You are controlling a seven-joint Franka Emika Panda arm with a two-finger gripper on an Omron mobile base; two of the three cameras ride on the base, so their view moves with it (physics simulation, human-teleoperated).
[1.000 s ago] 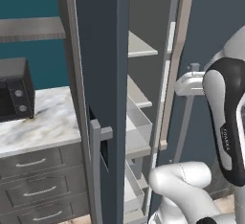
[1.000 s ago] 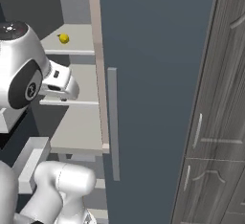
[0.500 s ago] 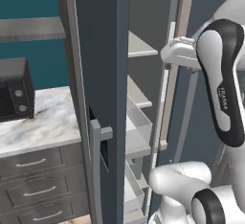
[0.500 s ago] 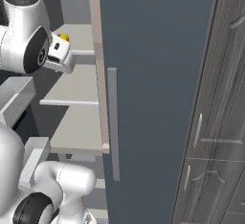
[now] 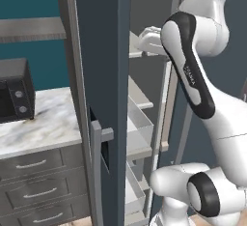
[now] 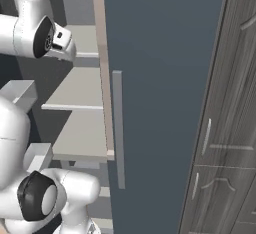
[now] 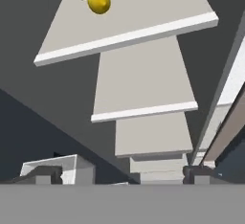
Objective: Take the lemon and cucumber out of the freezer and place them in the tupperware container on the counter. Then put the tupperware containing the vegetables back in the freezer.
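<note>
Nothing of the task looks done: the lemon (image 7: 99,1) lies on an upper shelf (image 7: 129,17) in the open freezer (image 5: 103,75), untouched. Fetching both items, filling the container and returning it all remain. Raised high, the arm reaches into the freezer at upper-shelf height, jaws spread wide and empty.
</note>
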